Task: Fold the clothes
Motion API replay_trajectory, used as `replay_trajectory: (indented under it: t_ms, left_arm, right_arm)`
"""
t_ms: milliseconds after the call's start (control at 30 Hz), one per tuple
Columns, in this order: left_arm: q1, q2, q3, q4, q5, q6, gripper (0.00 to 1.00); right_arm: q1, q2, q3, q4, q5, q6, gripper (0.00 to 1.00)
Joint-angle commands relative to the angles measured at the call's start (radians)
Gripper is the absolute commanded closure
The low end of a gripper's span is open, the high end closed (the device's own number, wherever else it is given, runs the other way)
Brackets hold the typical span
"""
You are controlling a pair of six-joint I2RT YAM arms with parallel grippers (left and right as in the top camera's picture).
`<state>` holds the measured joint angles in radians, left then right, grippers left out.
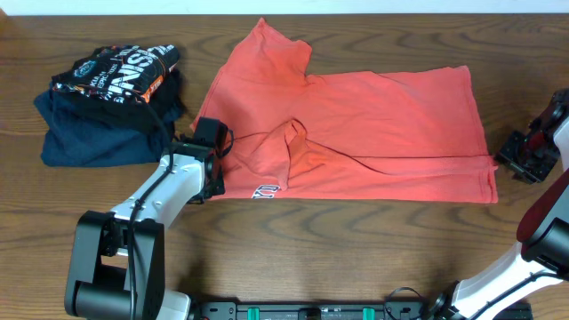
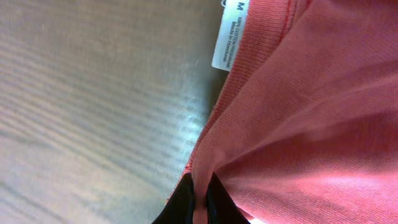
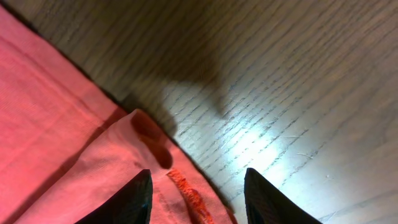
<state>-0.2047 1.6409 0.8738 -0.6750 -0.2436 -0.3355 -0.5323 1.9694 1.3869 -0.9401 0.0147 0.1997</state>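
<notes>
With the black two-finger left gripper (image 1: 212, 149), clamped tight on a thin ridge of fabric at the near left edge of the coral-red short-sleeved cotton T-shirt (image 1: 373, 124). Seen from the left wrist, dark fingertips (image 2: 180, 208) pressed together with a sliver of red cloth (image 2: 311, 124) squeezed between them; just beyond, a ribbed collar band and a small white size label (image 2: 229, 37) marked M, bare wood to the left.

From overhead, spread across the middle of the brown wooden table (image 1: 356, 258), running from that pinch away to the right, one sleeve pointing to the far edge, a rumpled fold near the centre, a strip of white-and-dark lettering (image 1: 265, 190) showing at the near hem.

With the black right gripper (image 1: 524, 156), open, fingers well apart, low at the right-hand hem. From the right wrist, one finger (image 3: 134, 199) over the red cloth (image 3: 50, 124), the other over bare wood, and the curled hem corner (image 3: 149, 134) lying just ahead of the gap.

Far left on the table, close beside the red cloth: a folded black shirt with white and orange print (image 1: 116, 76), stacked on a folded navy blue garment (image 1: 89, 138).
</notes>
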Motion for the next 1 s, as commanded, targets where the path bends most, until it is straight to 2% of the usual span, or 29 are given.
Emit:
replay_trajectory:
  t_ms: [0,67,133,167,533,967]
  left_arm:
    - [0.003,0.012,0.002,-0.039,-0.031,0.013,0.93]
    - [0.003,0.012,0.002,-0.062,-0.031,0.013,0.89]
    - [0.003,0.012,0.003,-0.069,-0.031,0.013,0.69]
    - [0.003,0.012,0.002,-0.072,-0.031,0.013,0.62]
    - [0.003,0.012,0.002,-0.072,-0.031,0.013,0.60]
    - [0.003,0.012,0.003,-0.072,-0.031,0.013,0.60]
  right_arm:
    - [0.007,0.008,-0.003,0.001,0.011,-0.016,0.53]
    - [0.008,0.008,-0.003,0.000,0.010,-0.018,0.53]
    - [0.008,0.008,-0.003,-0.002,-0.015,-0.028,0.53]
    - [0.008,0.008,-0.003,-0.001,-0.048,-0.050,0.52]
    - [0.015,0.008,-0.006,0.014,-0.177,-0.131,0.50]
    - [0.051,0.013,-0.033,0.036,-0.172,-0.157,0.50]
